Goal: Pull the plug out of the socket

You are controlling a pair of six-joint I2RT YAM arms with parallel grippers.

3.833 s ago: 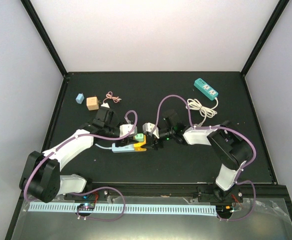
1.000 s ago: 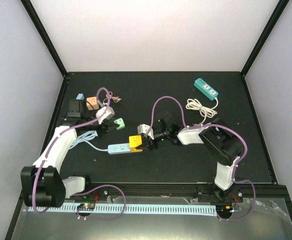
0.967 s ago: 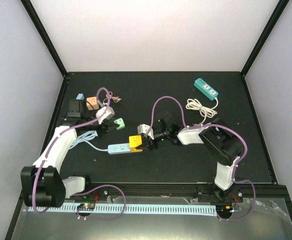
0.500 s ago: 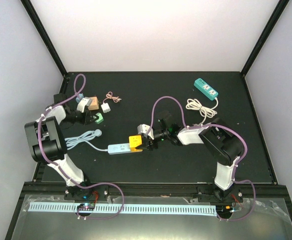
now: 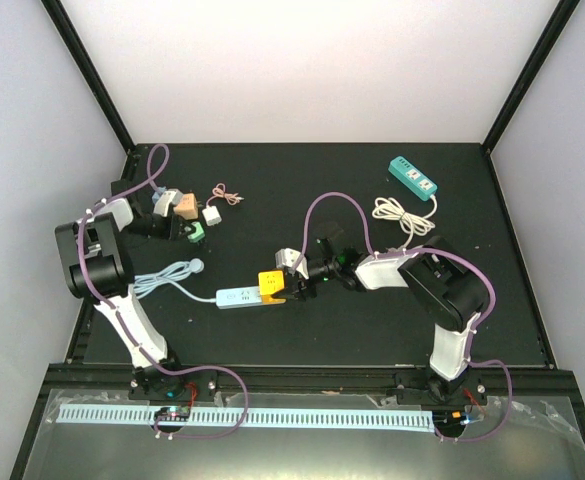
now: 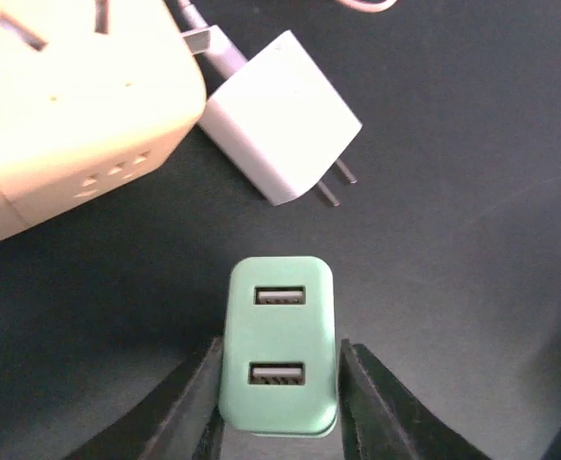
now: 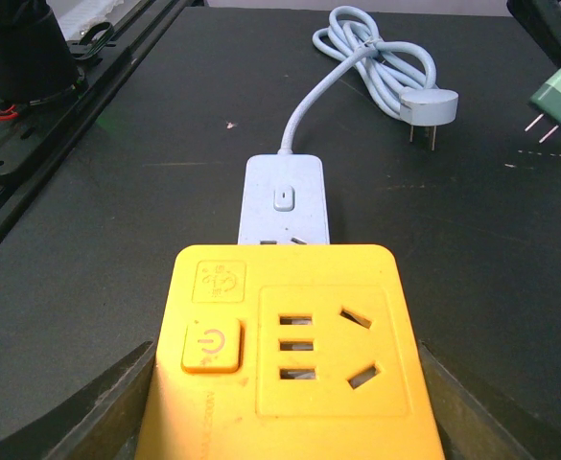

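A green USB plug (image 6: 280, 369) is held between the fingers of my left gripper (image 6: 282, 356), free of the socket. In the top view this gripper (image 5: 180, 229) and the plug (image 5: 198, 235) are at the far left back, beside a peach cube adapter (image 5: 184, 206) and a white charger (image 5: 211, 214). My right gripper (image 5: 290, 279) is shut on a yellow cube adapter (image 7: 290, 355) that sits on the light blue power strip (image 7: 283, 196). In the right wrist view the green plug (image 7: 560, 103) hangs with its prongs pointing down.
The strip's grey cord and plug (image 5: 196, 266) lie coiled to its left. A teal power strip (image 5: 413, 177) with a white coiled cord (image 5: 401, 214) lies at the back right. A pink cable (image 5: 228, 193) lies behind the white charger.
My left arm has carried the green plug away from the power strip to the far left back, next to the peach cube and the white charger. My right gripper stays on the yellow adapter.
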